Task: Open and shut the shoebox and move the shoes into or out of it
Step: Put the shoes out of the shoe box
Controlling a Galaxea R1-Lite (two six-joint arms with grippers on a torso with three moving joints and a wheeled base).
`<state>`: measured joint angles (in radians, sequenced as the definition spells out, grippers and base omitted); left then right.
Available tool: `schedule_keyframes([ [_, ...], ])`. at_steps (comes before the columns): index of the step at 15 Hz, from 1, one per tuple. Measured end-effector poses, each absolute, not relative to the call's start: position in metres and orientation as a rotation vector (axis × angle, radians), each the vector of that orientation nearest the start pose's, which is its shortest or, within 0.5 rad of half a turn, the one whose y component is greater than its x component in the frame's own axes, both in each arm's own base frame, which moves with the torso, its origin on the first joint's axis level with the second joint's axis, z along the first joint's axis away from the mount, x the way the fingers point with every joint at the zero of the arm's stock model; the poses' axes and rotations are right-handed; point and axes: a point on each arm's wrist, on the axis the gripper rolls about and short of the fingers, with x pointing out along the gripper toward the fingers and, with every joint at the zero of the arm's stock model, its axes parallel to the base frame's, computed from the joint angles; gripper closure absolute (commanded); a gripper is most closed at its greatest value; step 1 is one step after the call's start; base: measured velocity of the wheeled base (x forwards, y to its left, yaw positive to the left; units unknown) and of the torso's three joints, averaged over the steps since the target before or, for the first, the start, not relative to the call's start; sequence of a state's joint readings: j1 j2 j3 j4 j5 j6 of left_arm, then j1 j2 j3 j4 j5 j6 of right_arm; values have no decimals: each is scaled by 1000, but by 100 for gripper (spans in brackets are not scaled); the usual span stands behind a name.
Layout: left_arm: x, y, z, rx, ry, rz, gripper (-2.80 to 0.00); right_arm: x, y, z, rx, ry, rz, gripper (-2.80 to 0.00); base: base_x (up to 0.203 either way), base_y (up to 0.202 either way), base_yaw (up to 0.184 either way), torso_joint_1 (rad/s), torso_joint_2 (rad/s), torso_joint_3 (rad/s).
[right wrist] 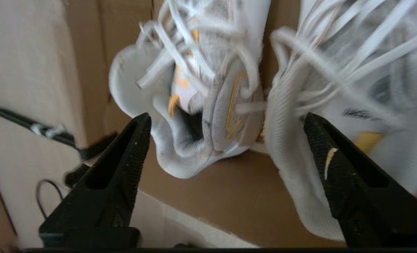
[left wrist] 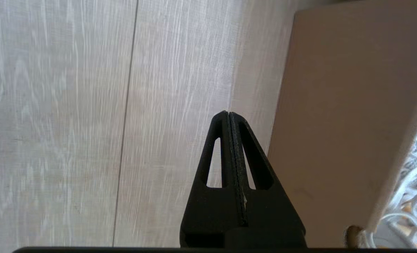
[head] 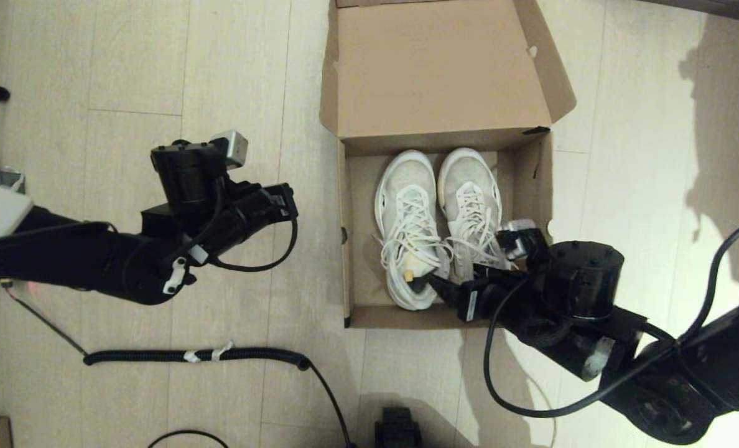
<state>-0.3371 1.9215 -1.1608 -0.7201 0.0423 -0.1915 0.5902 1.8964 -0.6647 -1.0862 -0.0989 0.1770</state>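
The shoebox point(head: 447, 162) lay open on the pale wood floor point(head: 127, 62), its brown lid flap point(head: 438, 68) thrown back on the far side of both arms. Inside it the shoes point(head: 438, 211) sat side by side, toes toward the lid hinge and heels toward the robot, laces loose and tangled across their tops.

The right gripper point(right wrist: 226, 119) hung over the near end of the box, at the heels of the pair, with its black fingers point(right wrist: 124, 158) spread wide and holding nothing. In the right wrist view the heel and collar of one shoe point(right wrist: 194, 116) lay between the two tips, and the inner edge of the other shoe point(right wrist: 292, 147) sat just inside the opposite finger; contact could not be made out. Orange-yellow marks showed on the heel and tongue, and a dark scrawl of lettering on the second shoe was too smeared to read.

The left gripper point(left wrist: 229, 116) hovered over bare floor, outside the box's left wall point(left wrist: 342, 123), its fingers pressed together on nothing.

A coiled black cable point(head: 201, 356) lay on the floor nearer the robot than the left gripper.
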Motion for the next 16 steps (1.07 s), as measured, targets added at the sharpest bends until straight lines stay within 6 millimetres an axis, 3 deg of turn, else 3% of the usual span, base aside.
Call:
schedule_keyframes([
  [6, 353, -120, 201, -187, 51, -266, 0, 305, 200, 109, 99, 183, 455, -280, 0, 0, 0, 0, 0, 0],
  [7, 351, -119, 199, -186, 55, -265, 0, 310, 201, 106, 95, 179, 434, 0, 0, 0, 0, 0, 0, 0],
  [12, 345, -115, 195, -189, 52, -260, 0, 320, 204, 96, 81, 153, 380, 0, 0, 0, 0, 0, 0, 0],
  [16, 343, -112, 196, -192, 51, -258, 0, 319, 203, 103, 50, 131, 339, 0, 0, 0, 0, 0, 0, 0],
])
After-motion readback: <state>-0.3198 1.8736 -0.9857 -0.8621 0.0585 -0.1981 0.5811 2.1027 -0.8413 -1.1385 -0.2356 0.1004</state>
